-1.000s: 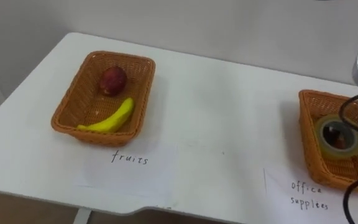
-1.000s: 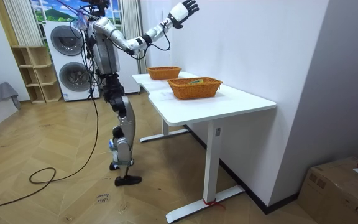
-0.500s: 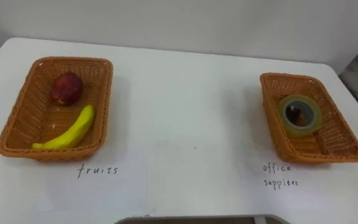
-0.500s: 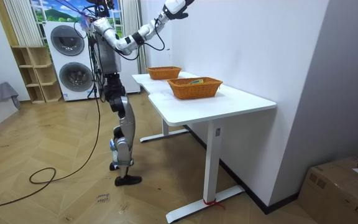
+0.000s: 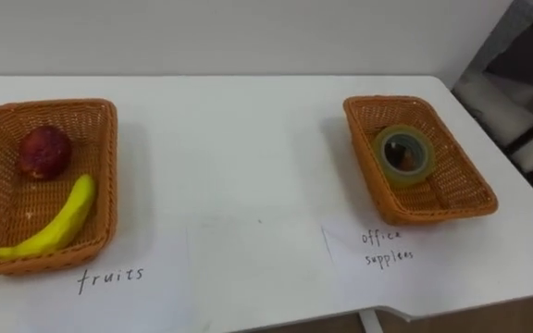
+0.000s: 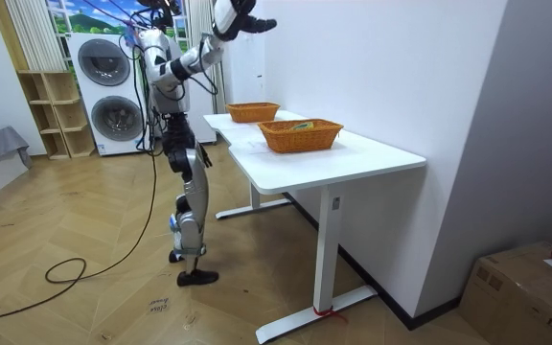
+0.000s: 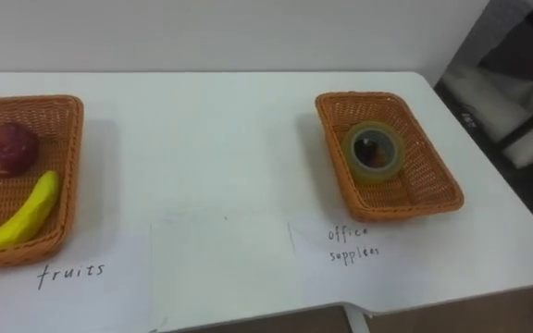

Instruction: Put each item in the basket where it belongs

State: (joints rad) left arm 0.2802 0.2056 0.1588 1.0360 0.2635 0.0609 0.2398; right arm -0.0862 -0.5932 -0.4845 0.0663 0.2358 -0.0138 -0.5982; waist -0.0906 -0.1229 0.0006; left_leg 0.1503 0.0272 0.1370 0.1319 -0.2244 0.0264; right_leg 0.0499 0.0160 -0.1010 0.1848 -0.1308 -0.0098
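On the table (image 5: 248,129), toward its left end, sits the left basket (image 5: 105,176), holding a round fruit (image 5: 44,152) at the side farther from the table's front edge and a banana (image 5: 55,222) nearer that edge. Toward the table's right end sits the right basket (image 5: 461,192) with a tape roll (image 5: 402,152) in it. Along the table's front edge, the left label (image 5: 111,276) lies before the left basket, the right label (image 5: 385,248) before the right basket

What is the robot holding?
Nothing, it seems: the raised robot hand looks empty; the banana lies in the left basket, the tape in the right basket.
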